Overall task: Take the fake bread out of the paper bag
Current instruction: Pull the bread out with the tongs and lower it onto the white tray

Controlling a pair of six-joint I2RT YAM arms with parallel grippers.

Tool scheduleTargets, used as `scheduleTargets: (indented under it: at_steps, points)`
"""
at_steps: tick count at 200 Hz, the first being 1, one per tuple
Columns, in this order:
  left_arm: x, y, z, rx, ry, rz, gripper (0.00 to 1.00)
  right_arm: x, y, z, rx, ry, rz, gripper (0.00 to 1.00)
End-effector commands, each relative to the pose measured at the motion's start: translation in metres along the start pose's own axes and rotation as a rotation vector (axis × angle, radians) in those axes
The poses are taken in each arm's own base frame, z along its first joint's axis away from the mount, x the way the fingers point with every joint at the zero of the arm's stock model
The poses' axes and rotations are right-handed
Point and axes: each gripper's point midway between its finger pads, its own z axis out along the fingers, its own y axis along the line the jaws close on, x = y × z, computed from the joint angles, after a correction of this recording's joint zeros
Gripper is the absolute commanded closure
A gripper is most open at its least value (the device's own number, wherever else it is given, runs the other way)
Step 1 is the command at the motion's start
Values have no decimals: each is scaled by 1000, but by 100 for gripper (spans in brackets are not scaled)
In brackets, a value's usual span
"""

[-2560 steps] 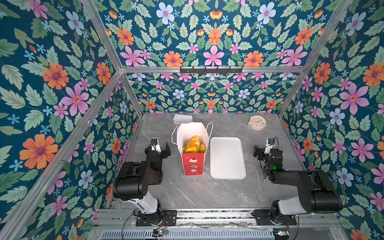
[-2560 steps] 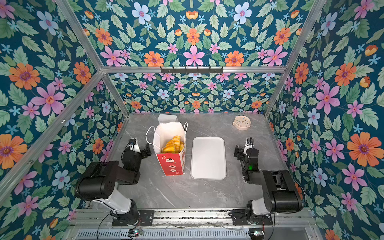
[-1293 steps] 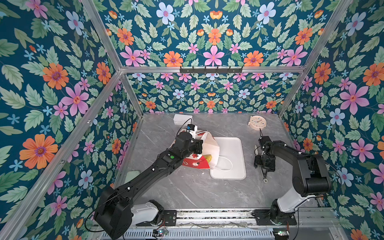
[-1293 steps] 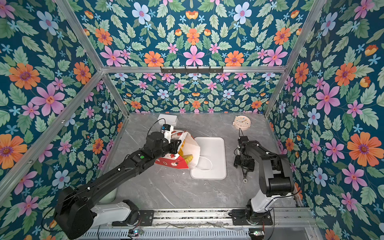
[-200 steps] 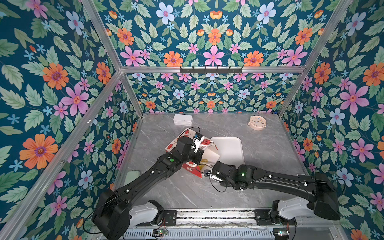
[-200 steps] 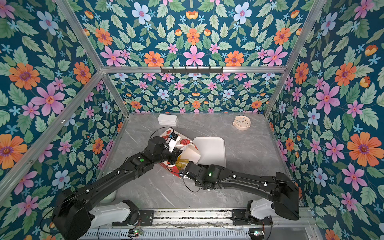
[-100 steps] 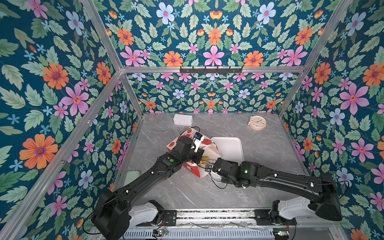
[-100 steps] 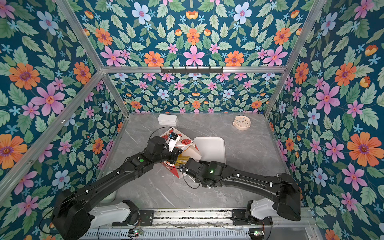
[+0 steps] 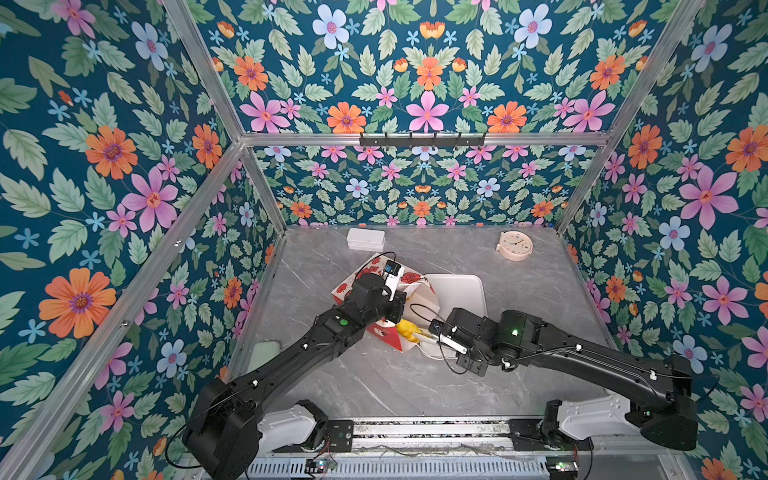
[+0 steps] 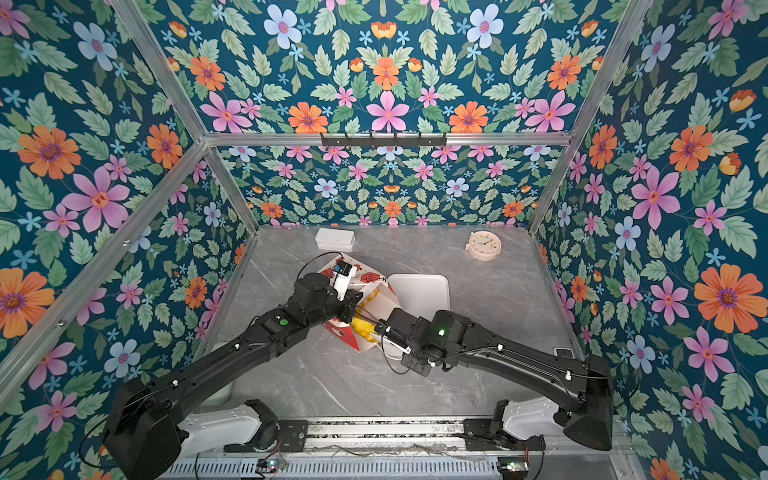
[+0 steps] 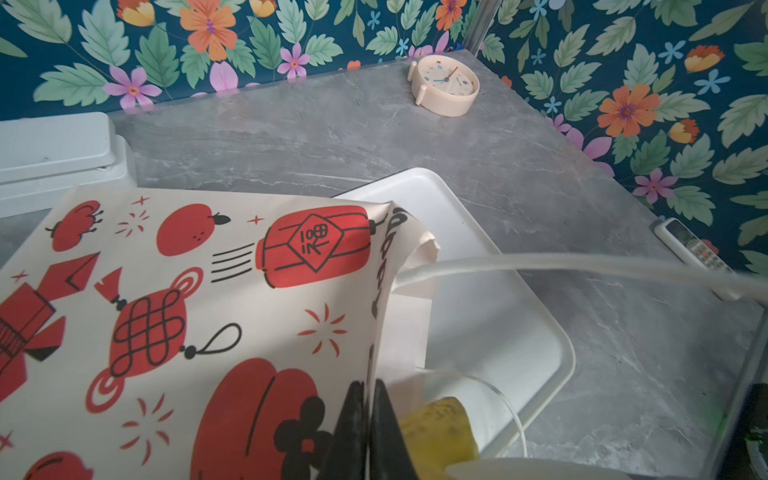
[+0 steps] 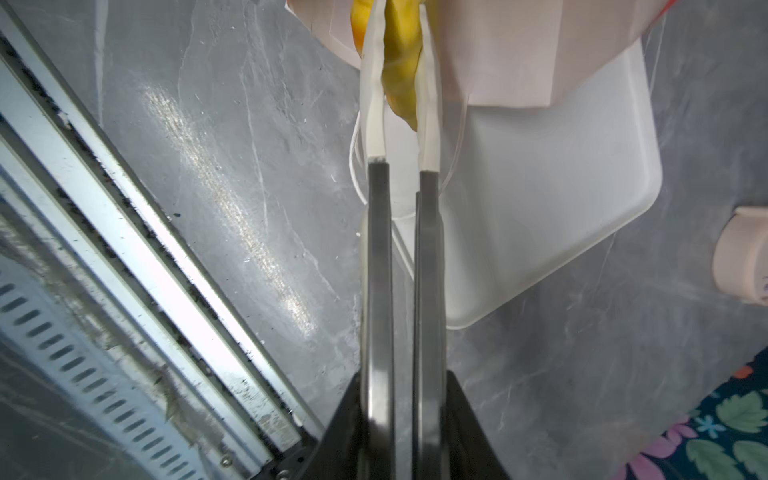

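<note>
Main risk as we judged it: the glossy golden-yellow toy piece of fake bread [image 12: 401,75] could slip, because the right claw [image 12: 400,25] was closed almost fully on only its tapered end, between thin white pads [image 12: 374,104]. Second: a thin white cord handle [image 12: 353,158] hung in a loop right at those fingers. We could not tell if it was around or just under them, but it could snag on a pull-out and drag the tall red-and-white printed paper bag [image 11: 187,291] along. Third: the left claw [image 11: 368,399] was pinched fully shut on just the paper rim of the bag mouth, so a hard tug might tear the paper or pull it free. The bag lay tipped on its side on the grey marbled desk [image 9: 374,386], mouth toward the right arm and over the edge of the flat white rectangular plastic tray [image 9: 457,291]. The gripped piece sat right at the mouth, partly out, between the right claw's pads and touching both. In the left wrist view it lay just beside the left claw, on the inner side of the rim. More yellow pieces [image 10: 368,297] showed deeper inside in a top view, uncounted; more tilt might spill them onto the desk.
</note>
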Motion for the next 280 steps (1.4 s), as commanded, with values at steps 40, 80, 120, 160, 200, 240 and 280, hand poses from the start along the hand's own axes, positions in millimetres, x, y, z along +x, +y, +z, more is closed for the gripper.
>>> scheduleTargets:
  at_steps: [40,80,120,160,200,240,280]
  points:
    - [-14,25,-5,-123,-85,-40,93,28,13,-28,-238,-60,393,76]
    - [-11,34,-5,-158,-92,-50,93,33,-5,-49,-307,-174,596,73]
    - [-9,34,-9,-152,-102,-55,93,35,-32,-36,-341,-144,800,73]
    - [-6,29,-7,-119,-99,-60,92,20,-65,-10,-451,-183,951,76]
    - [-6,25,-5,-91,-107,-70,92,16,-88,4,-542,-178,1047,75]
    - [-2,21,-2,-63,-100,-76,91,29,-97,31,-539,-59,1110,73]
    - [0,19,-4,-53,-102,-78,90,48,-107,48,-449,23,1160,69]
